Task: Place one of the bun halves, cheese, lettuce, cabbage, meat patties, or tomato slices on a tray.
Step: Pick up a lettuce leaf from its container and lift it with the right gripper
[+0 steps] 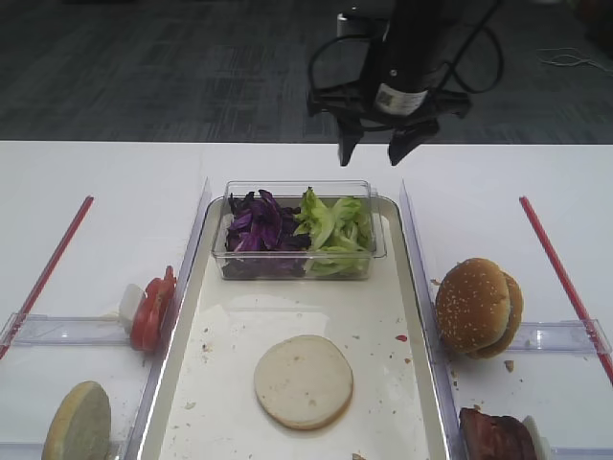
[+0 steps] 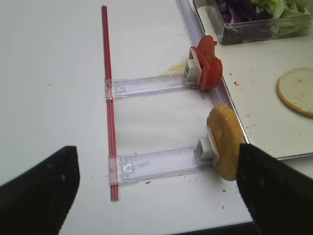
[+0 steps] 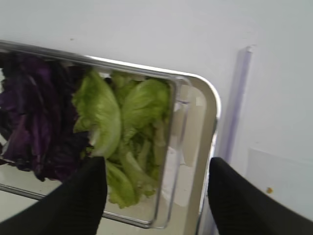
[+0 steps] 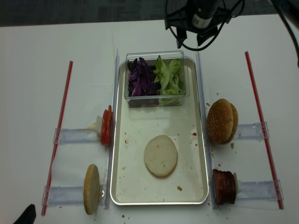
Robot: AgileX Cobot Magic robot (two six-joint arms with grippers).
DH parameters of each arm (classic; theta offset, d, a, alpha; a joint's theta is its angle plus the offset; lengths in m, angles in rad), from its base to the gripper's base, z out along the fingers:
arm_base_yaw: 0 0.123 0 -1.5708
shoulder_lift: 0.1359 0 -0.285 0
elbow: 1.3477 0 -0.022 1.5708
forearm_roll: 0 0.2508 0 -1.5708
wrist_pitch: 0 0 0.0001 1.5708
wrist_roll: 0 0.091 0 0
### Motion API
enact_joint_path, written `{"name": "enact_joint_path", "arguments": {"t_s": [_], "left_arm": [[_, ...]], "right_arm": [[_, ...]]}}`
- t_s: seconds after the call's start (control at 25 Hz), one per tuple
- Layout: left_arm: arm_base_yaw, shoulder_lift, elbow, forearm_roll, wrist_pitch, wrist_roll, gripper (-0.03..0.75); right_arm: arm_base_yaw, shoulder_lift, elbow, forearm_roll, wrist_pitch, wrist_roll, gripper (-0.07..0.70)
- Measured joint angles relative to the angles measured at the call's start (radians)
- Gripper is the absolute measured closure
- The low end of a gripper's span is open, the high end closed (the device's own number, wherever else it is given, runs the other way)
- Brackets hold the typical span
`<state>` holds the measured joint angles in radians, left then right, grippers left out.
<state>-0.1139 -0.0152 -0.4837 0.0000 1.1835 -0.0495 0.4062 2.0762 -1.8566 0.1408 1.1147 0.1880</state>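
Right gripper point(image 1: 374, 151) partly open, empty, hovering above the far end of the tub point(image 1: 298, 233) — lettuce point(image 1: 333, 233) inside beside cabbage point(image 1: 259, 230). One bun half point(image 1: 304, 380) flat on the tray point(image 1: 407, 316). Left gripper point(image 2: 156, 191) — spread, empty.

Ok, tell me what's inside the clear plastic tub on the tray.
The tub holds purple cabbage on one side and green lettuce on the other, touching in the middle. The leaves cover the tub's floor, so anything beneath them cannot be seen.
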Motion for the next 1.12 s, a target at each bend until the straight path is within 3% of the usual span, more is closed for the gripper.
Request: {"name": "enact_joint_path", "arguments": {"t_s": [0.32, 1.12], "left_arm": [[0.0, 0.0, 0.0, 0.0, 0.0, 0.0, 0.099], [0.0, 0.0, 0.0, 0.0, 0.0, 0.0, 0.099]], "right_arm": [[0.086, 0.09, -0.074, 0.023, 0.002, 0.009, 0.165], [0.09, 0.207, -0.076, 0.06, -0.041, 0.009, 0.172]]}}
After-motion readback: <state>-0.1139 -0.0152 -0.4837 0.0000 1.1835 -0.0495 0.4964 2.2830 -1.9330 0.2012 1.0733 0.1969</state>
